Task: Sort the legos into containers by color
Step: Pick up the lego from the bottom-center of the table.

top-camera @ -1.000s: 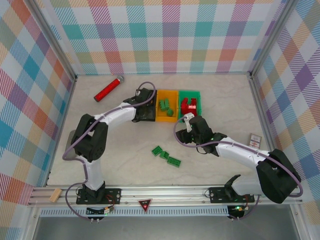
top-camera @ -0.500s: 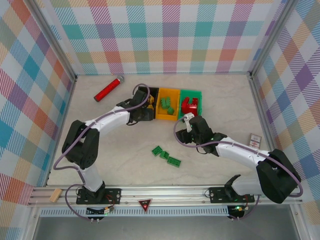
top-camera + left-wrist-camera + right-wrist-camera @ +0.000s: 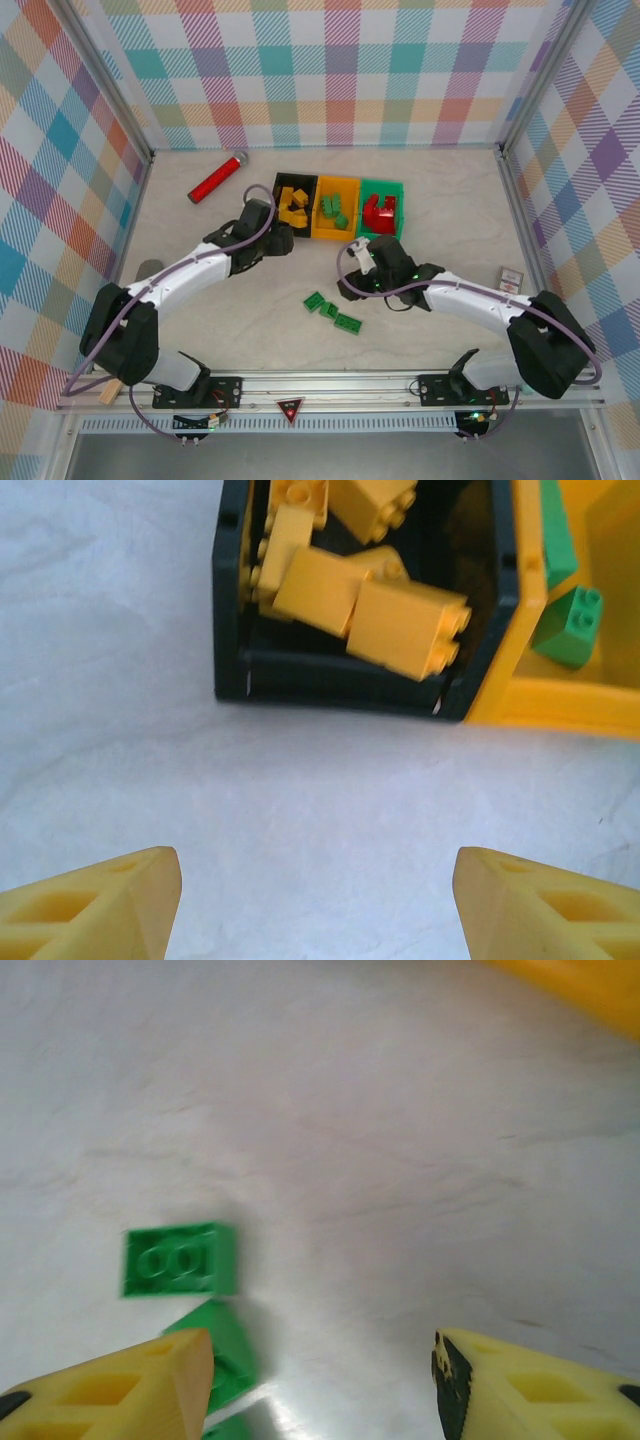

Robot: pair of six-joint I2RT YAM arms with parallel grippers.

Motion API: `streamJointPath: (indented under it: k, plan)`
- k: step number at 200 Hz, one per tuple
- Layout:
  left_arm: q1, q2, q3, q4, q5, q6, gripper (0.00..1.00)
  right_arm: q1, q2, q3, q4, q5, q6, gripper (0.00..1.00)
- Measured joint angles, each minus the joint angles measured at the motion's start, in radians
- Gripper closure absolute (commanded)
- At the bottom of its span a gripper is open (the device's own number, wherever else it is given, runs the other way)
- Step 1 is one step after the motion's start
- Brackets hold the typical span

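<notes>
Partly hidden behind right hand (image 3: 321, 1358), blurry green legos (image 3: 181, 1259).

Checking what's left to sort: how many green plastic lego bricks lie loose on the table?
3, in a diagonal row on the table: left brick, middle brick, right brick. The right arm nearby might hide another.

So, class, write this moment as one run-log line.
left hand: open, empty, facing black plastic bin | right hand: open, empty, near loose green studded plastic bricks
</notes>
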Motion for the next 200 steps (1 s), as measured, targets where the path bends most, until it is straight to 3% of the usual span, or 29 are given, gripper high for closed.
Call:
streamJointPath:
  k: [46, 64, 137, 159, 200]
  plan:
    - [0.008, -0.049, -0.109, 0.082, -0.004, 0.004, 0.28, 0.122, 0.105, 0.07, -0.069, -0.023, 0.039, 0.37]
    - [0.01, -0.048, -0.14, 0.111, -0.004, 0.007, 0.28, 0.148, 0.161, 0.104, -0.095, -0.007, 0.055, 0.26]
    - [0.027, -0.036, -0.153, 0.143, 0.019, 0.008, 0.28, 0.24, 0.359, 0.291, -0.159, 0.104, 0.075, 0.25]
    - [0.027, -0.037, -0.153, 0.143, 0.027, 0.008, 0.28, 0.257, 0.415, 0.334, -0.179, 0.135, 0.075, 0.27]
    - [0.028, -0.039, -0.154, 0.145, 0.031, 0.008, 0.28, 0.283, 0.472, 0.37, -0.217, 0.19, 0.074, 0.47]
